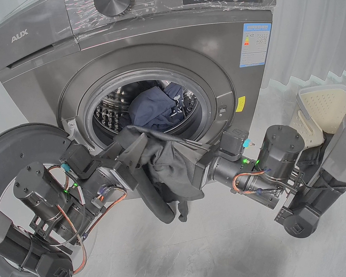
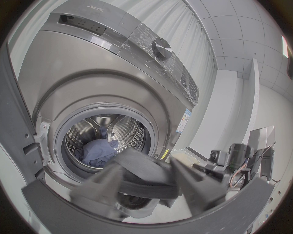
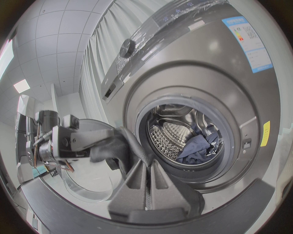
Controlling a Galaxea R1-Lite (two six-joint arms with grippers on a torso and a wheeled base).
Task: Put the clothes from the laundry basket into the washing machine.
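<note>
While the dark garment (image 1: 166, 164) hangs just before the mouth of the washing machine (image 1: 192, 46), we see our right gripper (image 3: 149, 170) pinched on its top fold and our left gripper (image 2: 146, 166) spread, cloth draped across. We judge it limp and light, best gripped at bunched folds.

A dark garment (image 2: 149, 179) lies across the left gripper's (image 2: 146, 164) spread fingers before the washer (image 2: 91, 76); blue cloth (image 2: 97, 150) sits in its drum.
</note>
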